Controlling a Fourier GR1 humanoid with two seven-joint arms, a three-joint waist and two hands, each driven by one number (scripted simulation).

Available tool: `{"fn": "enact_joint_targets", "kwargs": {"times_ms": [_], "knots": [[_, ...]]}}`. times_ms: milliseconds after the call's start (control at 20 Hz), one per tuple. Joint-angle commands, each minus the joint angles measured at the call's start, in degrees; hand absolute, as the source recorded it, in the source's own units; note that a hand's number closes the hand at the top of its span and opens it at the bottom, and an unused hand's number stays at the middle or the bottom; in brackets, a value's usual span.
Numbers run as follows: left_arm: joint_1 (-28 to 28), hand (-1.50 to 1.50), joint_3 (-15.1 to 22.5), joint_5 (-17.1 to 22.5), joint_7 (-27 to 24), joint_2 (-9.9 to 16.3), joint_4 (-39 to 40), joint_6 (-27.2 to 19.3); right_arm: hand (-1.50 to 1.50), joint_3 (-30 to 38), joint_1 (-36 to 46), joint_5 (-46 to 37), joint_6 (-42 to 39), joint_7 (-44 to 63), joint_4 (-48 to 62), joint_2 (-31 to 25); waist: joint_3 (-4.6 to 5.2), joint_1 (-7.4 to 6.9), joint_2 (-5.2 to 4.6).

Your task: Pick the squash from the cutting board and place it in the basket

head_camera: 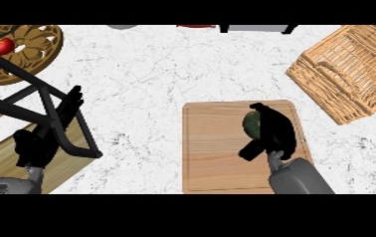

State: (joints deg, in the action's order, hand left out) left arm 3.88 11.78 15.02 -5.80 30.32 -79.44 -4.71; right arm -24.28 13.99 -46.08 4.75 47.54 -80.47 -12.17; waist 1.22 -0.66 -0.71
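On cutting board (213, 151); right hand (273, 131) curled round squash (252, 124); no writing legible

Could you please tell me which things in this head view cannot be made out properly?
- Squash: only a green sliver shows; the right hand, curled over it on the cutting board, hides the rest.
- Left hand: dark against the black rack, so its fingers cannot be told.
- Basket: cut off by the right edge.
- Objects along the top edge: cut off, unidentifiable.
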Motion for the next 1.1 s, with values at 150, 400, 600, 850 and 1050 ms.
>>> {"fn": "enact_joint_targets", "kwargs": {"times_ms": [150, 400, 600, 850, 1050], "knots": [[6.8, 0.0, 1.8, -1.1, -0.4, -2.1, -5.8, 1.2, 1.5, -0.4, 0.7, 0.3, -0.5, -4.1, 4.3, 0.3, -1.28, 0.85, 0.67], [6.9, 0.0, 2.6, -2.2, -1.8, -3.3, -4.5, 1.0, 1.5, -3.4, 2.1, -3.6, -1.9, -5.1, 4.8, -1.4, -1.22, 1.05, 0.65], [6.8, 0.0, 1.9, -1.5, -0.8, -2.5, -5.6, 1.8, 1.5, -3.4, 4.0, -7.3, 0.8, -2.4, 7.2, 0.4, -1.25, 0.61, 0.67], [7.6, 0.0, 2.2, -1.6, -1.0, -2.2, -6.1, 2.5, 1.5, 7.8, 18.1, -4.7, -1.1, 7.8, 18.2, 3.9, -1.32, -1.51, -0.03], [8.8, 0.0, 2.0, -1.5, -0.4, -2.1, -6.0, 3.2, 1.5, 9.2, 24.3, -6.6, 3.2, 9.0, 23.6, 6.7, -1.33, -1.36, 0.03]]}}
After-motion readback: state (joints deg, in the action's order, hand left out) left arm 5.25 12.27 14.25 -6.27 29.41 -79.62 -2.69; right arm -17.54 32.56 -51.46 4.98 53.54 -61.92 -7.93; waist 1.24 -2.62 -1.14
